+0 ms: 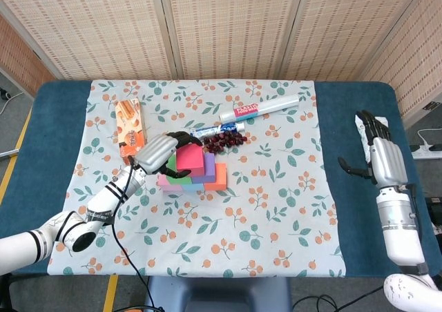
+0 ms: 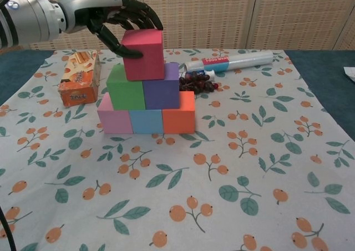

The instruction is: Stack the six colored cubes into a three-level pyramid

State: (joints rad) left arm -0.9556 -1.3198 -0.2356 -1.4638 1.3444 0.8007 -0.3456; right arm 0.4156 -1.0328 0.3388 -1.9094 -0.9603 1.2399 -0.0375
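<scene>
My left hand [image 2: 119,20] pinches the red cube [image 2: 143,54] atop five stacked cubes; only letting go remains, I judge.

One cube [image 2: 143,55] tops two over three; a box [image 2: 79,78] lies left, what seems a tube [image 2: 238,60] behind-right.

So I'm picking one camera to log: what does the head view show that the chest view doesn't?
Only the head view shows the right hand, open and holding nothing at the table's right side. The chest view shows the stack's front more clearly: pink cube, light blue cube and orange cube below, green cube and purple cube above. Both show the left hand gripping the red cube on top.
</scene>
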